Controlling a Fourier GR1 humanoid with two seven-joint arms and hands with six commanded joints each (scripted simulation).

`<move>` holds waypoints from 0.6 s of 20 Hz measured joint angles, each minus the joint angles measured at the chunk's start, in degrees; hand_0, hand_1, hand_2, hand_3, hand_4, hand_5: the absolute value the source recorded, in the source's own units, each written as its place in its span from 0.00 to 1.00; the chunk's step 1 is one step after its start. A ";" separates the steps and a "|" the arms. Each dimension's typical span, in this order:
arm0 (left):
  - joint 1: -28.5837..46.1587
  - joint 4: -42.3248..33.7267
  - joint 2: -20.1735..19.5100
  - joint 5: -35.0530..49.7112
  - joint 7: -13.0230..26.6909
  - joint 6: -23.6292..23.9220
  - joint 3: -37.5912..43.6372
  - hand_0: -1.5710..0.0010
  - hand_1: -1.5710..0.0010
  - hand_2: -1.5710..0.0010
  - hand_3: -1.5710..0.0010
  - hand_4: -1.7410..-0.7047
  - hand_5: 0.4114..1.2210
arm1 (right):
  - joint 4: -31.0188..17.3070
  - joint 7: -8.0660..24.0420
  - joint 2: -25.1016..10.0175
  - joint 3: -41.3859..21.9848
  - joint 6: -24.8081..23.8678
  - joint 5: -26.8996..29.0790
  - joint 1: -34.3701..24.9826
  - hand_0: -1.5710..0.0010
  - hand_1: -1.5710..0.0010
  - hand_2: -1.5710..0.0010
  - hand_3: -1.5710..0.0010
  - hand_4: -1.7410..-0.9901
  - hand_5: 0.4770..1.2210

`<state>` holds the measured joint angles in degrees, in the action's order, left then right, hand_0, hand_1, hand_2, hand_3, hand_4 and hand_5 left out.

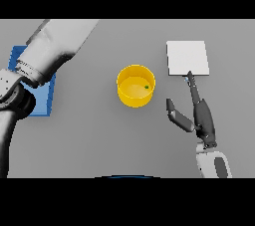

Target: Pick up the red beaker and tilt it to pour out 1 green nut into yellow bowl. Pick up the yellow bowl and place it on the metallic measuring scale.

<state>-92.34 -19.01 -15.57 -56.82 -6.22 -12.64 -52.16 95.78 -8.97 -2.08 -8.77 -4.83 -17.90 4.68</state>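
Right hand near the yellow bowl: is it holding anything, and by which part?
Nothing. The right hand is open, beside the yellow bowl without touching it.

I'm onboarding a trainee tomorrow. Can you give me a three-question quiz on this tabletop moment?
1. True or false: a green nut already lies inside the yellow bowl.
2. Which hand shows open near the bowl? A) the left hand B) the right hand
3. Fill in: the bowl stands on the grey table, not yet on the metallic ____.

Key
1. True. The nut sits near the bowl's right inner wall.
2. B. Its fingers are straight, its thumb spread towards the bowl. Only the left arm shows, over a blue tray; its hand is hidden.
3. scale
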 measured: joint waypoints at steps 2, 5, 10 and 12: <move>-0.57 2.90 -2.46 5.46 2.65 0.08 5.13 0.00 0.00 0.00 0.09 0.00 1.00 | -0.79 -0.55 0.33 -0.23 -0.16 -0.21 -0.34 1.00 1.00 1.00 1.00 0.99 0.25; 0.36 6.31 -7.39 13.75 6.12 2.87 12.15 0.00 0.00 0.00 0.07 0.00 1.00 | -1.45 0.14 0.79 0.18 0.43 1.29 -1.19 1.00 1.00 1.00 1.00 0.98 0.26; 7.62 9.03 -14.84 27.11 11.51 11.02 21.10 0.00 0.00 0.00 0.10 0.00 1.00 | -0.88 0.41 0.99 0.22 0.98 2.40 -1.39 1.00 1.00 1.00 1.00 0.94 0.24; 10.92 8.75 -17.28 31.87 13.50 13.60 23.82 0.00 0.00 0.00 0.09 0.00 1.00 | -0.64 0.15 0.83 -0.32 0.88 1.53 -0.88 1.00 1.00 1.00 1.00 0.92 0.24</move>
<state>-81.42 -10.26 -32.85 -24.95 7.27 0.96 -28.35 95.14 -8.82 -1.25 -9.09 -3.95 -16.38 3.80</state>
